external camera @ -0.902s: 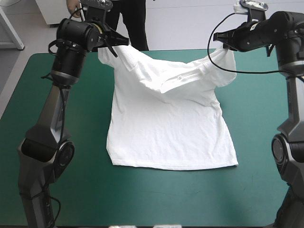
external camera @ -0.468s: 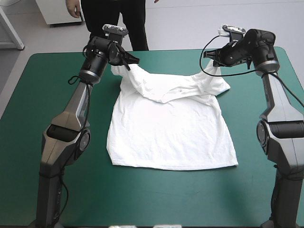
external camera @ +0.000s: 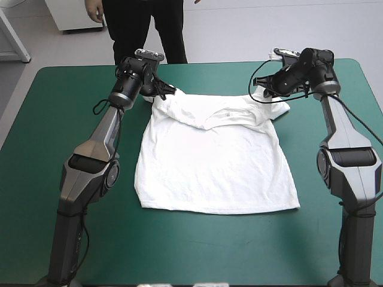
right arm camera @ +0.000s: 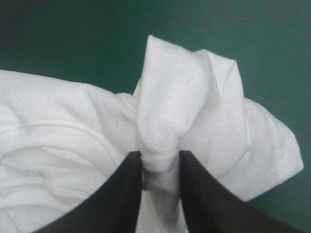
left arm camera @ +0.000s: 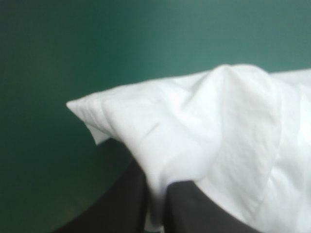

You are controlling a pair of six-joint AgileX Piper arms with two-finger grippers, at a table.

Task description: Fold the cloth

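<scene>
My left gripper (external camera: 163, 91) and right gripper (external camera: 264, 91) are each opening to let go of 1 shoulder of the T-shirt (external camera: 215, 161). I judge this leaves its far end stretched while the body lies flat mid-table (external camera: 179, 251), hem toward me. Since just before, both arms have come down, so the lifted shoulders now sag almost onto the teal-green cover.

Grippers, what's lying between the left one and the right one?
The T-shirt: its rumpled collar edge runs from the left gripper to the right gripper, each opening at a shoulder; the high view shows it.
</scene>
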